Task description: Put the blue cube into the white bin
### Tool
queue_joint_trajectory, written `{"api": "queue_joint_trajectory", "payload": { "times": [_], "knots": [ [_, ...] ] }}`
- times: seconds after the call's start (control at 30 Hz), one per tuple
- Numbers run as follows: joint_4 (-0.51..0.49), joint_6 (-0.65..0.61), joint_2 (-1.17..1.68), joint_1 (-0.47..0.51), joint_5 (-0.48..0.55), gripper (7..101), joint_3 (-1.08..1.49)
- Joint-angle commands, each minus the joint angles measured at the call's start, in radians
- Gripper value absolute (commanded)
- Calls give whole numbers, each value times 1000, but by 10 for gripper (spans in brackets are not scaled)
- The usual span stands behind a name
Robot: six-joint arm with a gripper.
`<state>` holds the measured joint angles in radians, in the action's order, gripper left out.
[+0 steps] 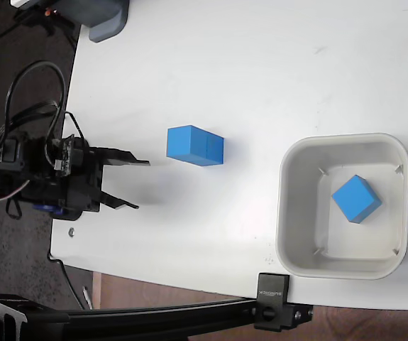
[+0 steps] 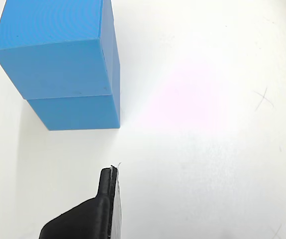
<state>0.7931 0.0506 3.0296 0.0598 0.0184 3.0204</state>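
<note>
Fixed view: gripper (image 1: 141, 185) spread and empty, left of stacked, apparently two, blue cubes (image 1: 194, 145); another lies in the white bin (image 1: 289, 213).

No legible text, labels or numbers anywhere

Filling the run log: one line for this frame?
gripper: open, empty | stacked blue cubes: on table, untouched | third blue cube: in white bin

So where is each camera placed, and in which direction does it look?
Fixed view: overhead, looking down on the white table, the gripper with open fingers, two stacked blue cubes, and the white bin holding a third cube.
Wrist view: on the gripper, facing the stack; one black finger shows.
Shared: the stack, the table.
</note>
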Motion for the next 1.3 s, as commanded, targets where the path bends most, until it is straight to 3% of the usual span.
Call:
{"api": "queue_joint_trajectory", "payload": {
  "times": [0.03,0.53,0.9,1.2,1.3],
  "knots": [
    [-23,-3,23,2,11,1003,-25],
    [-20,11,23,9,-2,1003,-32],
    [-6,66,-92,-2,12,1000,-287],
    [-236,94,-423,-31,87,1000,-431],
    [-273,104,-476,-74,64,1000,-445]
  ]
}}
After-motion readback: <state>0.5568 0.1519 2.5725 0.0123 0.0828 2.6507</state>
